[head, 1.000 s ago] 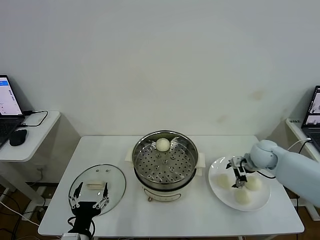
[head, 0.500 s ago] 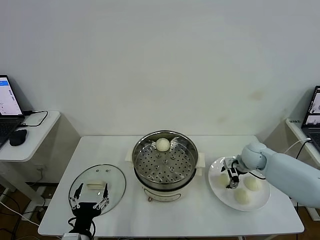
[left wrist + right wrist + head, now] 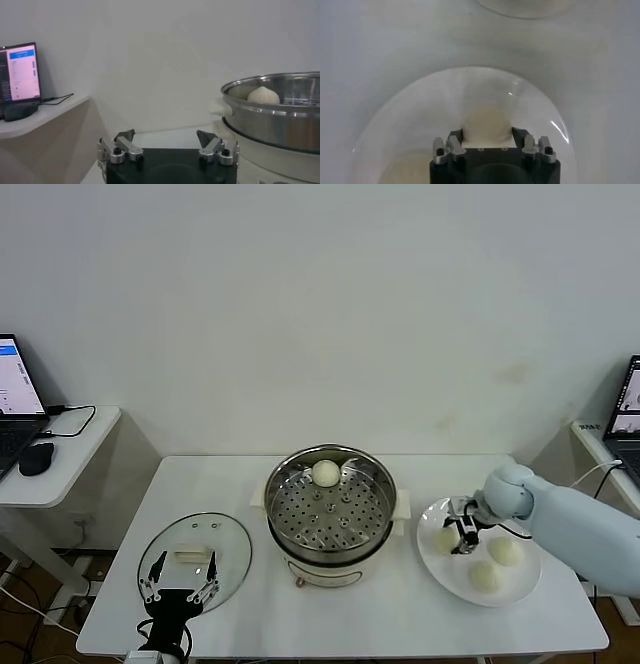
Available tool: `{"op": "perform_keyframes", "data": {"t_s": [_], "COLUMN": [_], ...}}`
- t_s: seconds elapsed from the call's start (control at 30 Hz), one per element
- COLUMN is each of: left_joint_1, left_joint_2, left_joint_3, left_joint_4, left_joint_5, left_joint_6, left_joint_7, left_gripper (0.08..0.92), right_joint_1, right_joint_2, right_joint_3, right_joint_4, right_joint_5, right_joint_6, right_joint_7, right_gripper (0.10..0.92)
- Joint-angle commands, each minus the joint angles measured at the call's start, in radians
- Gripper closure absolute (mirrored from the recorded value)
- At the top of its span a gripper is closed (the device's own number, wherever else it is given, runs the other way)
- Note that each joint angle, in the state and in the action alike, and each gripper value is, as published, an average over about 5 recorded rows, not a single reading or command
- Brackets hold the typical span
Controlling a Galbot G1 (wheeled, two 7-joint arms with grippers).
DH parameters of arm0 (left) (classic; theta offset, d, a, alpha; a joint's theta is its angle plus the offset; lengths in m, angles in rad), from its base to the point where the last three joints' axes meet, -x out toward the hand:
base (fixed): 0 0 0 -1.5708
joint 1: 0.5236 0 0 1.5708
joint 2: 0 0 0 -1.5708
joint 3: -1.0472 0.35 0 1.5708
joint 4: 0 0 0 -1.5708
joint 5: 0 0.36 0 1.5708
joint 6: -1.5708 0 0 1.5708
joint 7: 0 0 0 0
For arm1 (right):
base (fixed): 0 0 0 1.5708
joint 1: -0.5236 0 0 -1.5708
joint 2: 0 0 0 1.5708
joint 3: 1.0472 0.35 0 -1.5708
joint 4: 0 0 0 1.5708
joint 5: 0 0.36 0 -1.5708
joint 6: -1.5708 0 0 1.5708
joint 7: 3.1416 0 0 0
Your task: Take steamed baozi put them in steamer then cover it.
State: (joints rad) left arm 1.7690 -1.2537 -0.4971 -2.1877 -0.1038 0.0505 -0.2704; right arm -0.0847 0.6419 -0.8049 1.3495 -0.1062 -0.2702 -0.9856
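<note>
The steamer point(image 3: 276, 502) stands mid-table with one baozi point(image 3: 325, 474) on its perforated tray at the back. Three more baozi lie on the white plate point(image 3: 450, 570) at the right. My right gripper point(image 3: 462, 536) is low over the plate, its jaws closing on either side of the left baozi point(image 3: 443, 540). In the right wrist view that baozi point(image 3: 486, 120) fills the gap between the fingers. The glass cover point(image 3: 228, 549) lies flat on the table left of the steamer. My left gripper point(image 3: 180, 584) hovers open over the cover's near edge, empty.
The other two plate baozi point(image 3: 506, 551) point(image 3: 484, 576) lie just right of my right gripper. A side desk with a laptop point(image 3: 12, 389) and mouse point(image 3: 35, 459) stands far left. Another laptop point(image 3: 625, 409) is at the far right. The left wrist view shows the steamer's wall point(image 3: 280, 125).
My right gripper moved left across the plate, from between the buns to the left baozi, and now sits around it. The left arm has not moved.
</note>
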Motion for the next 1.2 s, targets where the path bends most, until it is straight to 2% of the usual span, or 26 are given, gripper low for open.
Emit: {"op": "perform_keyframes", "data": {"t_s": [0.03, 0.33, 0.53, 0.8, 1.0, 1.2], "left_joint_1": [0.001, -0.002, -0.005, -0.001, -0.005, -0.008], "left_joint_2": [0.003, 0.015, 0.02, 0.027, 0.027, 0.017], "left_joint_3": [0.001, 0.003, 0.01, 0.009, 0.001, -0.008], "left_joint_4": [-0.005, -0.016, -0.023, -0.033, -0.031, -0.029], "left_joint_5": [0.0, -0.001, -0.003, -0.009, -0.018, -0.019], "left_joint_6": [0.0, 0.001, 0.001, 0.001, 0.001, 0.002], "left_joint_7": [0.0, 0.0, 0.001, 0.001, 0.0, 0.0], "left_gripper": [0.177, 0.177, 0.177, 0.177, 0.177, 0.177], "right_joint_1": [0.022, 0.307, 0.631, 0.913, 0.865, 0.743], "right_joint_2": [-0.033, -0.163, -0.161, 0.034, 0.241, 0.395], "right_joint_3": [0.005, -0.092, -0.264, -0.432, -0.44, -0.432], "right_joint_4": [0.026, 0.158, 0.229, 0.279, 0.251, 0.144], "right_joint_5": [0.016, 0.189, 0.34, 0.582, 0.712, 0.744], "right_joint_6": [-0.003, -0.046, -0.088, -0.183, -0.269, -0.306], "right_joint_7": [-0.02, -0.061, -0.049, 0.028, 0.109, 0.141], "right_gripper": [0.418, 0.414, 0.413, 0.403, 0.398, 0.397]}}
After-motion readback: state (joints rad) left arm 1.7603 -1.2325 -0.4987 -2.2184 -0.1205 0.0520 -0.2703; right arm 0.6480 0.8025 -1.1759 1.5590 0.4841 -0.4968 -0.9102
